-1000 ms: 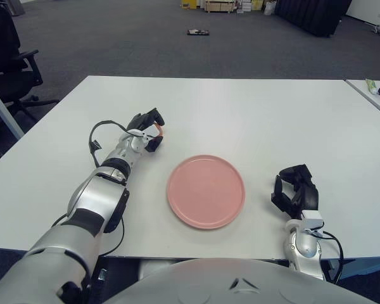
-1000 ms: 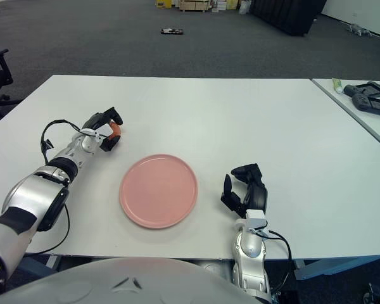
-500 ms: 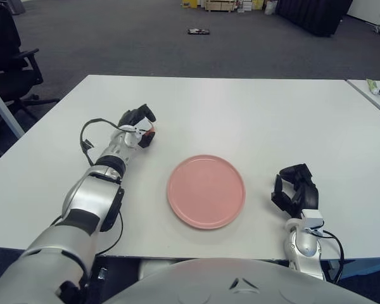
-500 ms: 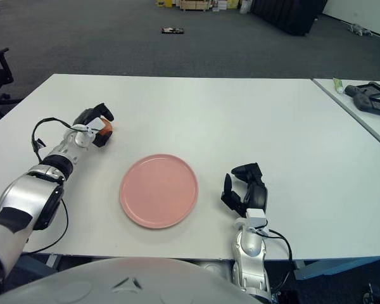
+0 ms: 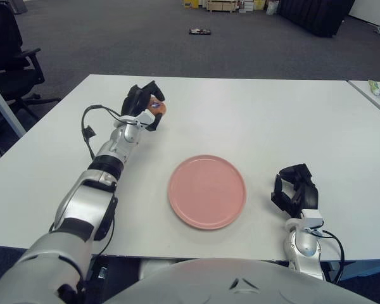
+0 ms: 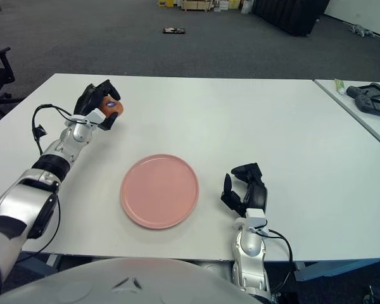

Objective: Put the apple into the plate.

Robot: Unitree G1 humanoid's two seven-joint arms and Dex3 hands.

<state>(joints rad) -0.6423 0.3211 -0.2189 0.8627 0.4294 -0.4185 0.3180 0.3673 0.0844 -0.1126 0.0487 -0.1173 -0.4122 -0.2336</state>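
Since the earlier frames the left hand [image 5: 141, 104] has travelled further out over the table, away from the robot and a little up the picture, taking the apple [image 5: 156, 107] with it; the right hand has not stirred, and the plate sits where it did.

The left hand's dark fingers [image 5: 137, 97] are curled round the apple, which shows orange with a small sticker between them; they cover its far and near sides, which looks like a hold from the left side, meant for carrying rather than pushing; whether the fruit is clear of the table or resting on it I cannot tell. The forearm runs back from the wrist toward the near left corner, a cable looping beside it.

The plate [image 5: 177, 206], pink and bare, lies near the front of the table [image 5: 253, 114], well apart from the apple, to its right and closer to the robot; so the apple is in hand but not yet over its target; the carry, I judge, is the step in progress, and it calls for a sweep right and back toward the body before the fingers let go low over the plate, lest the apple roll off the shallow rim.

The right hand [image 6: 244, 189] shows just right of the plate, fingers curled, holding nothing.
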